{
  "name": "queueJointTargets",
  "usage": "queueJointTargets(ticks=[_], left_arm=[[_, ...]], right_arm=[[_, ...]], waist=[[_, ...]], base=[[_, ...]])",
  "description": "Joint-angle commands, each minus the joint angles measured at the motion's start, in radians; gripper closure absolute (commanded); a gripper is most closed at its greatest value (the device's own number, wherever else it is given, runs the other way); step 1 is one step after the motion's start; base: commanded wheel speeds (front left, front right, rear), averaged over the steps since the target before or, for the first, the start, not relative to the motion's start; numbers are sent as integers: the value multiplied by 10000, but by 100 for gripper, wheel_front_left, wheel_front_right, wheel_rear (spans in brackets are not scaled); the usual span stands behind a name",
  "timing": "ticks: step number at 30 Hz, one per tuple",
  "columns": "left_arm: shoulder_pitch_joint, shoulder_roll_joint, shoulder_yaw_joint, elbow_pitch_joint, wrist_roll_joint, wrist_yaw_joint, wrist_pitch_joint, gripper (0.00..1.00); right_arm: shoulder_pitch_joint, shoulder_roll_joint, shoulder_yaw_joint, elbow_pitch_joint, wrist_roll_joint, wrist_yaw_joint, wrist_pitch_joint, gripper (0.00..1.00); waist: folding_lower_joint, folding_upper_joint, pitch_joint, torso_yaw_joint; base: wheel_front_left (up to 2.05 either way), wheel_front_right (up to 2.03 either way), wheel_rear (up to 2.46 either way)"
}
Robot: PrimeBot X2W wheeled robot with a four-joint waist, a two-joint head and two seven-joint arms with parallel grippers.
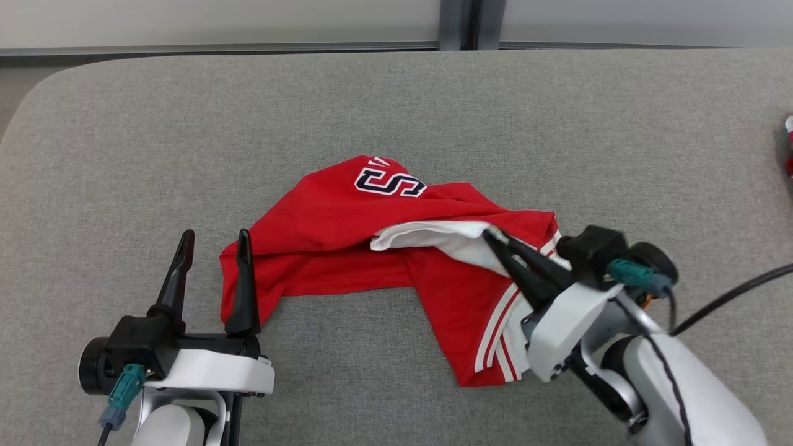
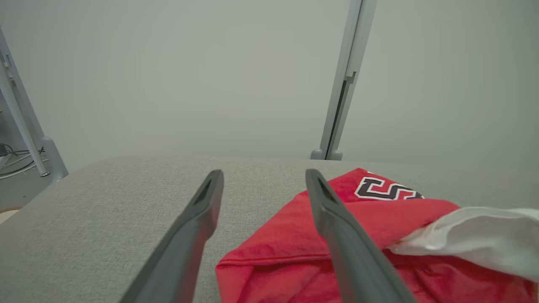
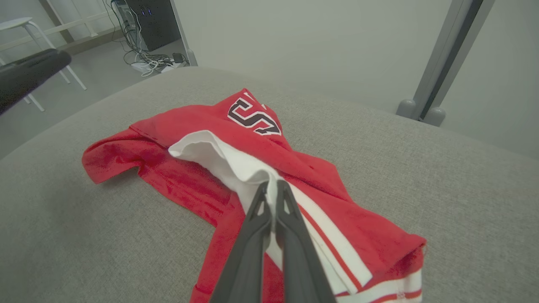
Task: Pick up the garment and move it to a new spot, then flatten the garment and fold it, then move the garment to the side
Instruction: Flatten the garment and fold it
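The garment [image 1: 334,217] lies crumpled at the middle of the table [image 1: 186,124], slightly right of centre, and is neither flattened nor folded. It is red. A black, white-edged letter S [image 1: 390,183] shows on its far fold, a white sleeve [image 1: 433,238] is drawn up across its middle, and red-and-white striped trim [image 1: 495,334] runs along its near right edge.

The right gripper [image 1: 492,235] reaches in from the near right. Its two dark fingers are pressed together on the white sleeve, and a ridge of that cloth is pinched between the tips in the right wrist view.

The left gripper [image 1: 215,235] stands at the near left with its fingers well apart and nothing between them. Its inner finger overlaps the garment's left corner in the head view; contact cannot be told.

The table is covered in plain grey woven fabric, has a rounded far left corner, and extends to both sides of the garment. A small red-and-white item [image 1: 788,145] sits at the far right edge, cut off by the frame.

Beyond the table stand pale wall panels [image 1: 217,21] joined by a grey post [image 1: 461,25]. In the right wrist view, the floor [image 3: 84,67] past the table's left end carries loose cables [image 3: 151,63], a dark cabinet [image 3: 153,21] and a white stool [image 3: 17,23].
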Motion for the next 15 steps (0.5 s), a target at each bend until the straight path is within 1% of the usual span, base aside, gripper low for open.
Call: queueJointTargets(ticks=[1,7,11,15], left_arm=[[-106,44,53,-9,65,-27,-43,0],[-98,75,57,-21,92,-38,-51,0],[-91,92,50,-53,94,-50,-56,0],[-118,126,54,-72,73,-69,-60,0]], right_arm=[[103,-18,-381,-194,-86,-3,-180,100],[451,-28,-2375,-992,-406,-3,-401,100],[855,28,-3632,-1358,-454,-3,-300,100],[1475,75,-4651,-1506,-342,-3,-112,100]], waist=[[0,0,-1,-73],[0,0,4,-236],[0,0,56,-318],[0,0,122,-365]], base=[[0,0,0],[0,0,0],[0,0,0],[0,0,0]])
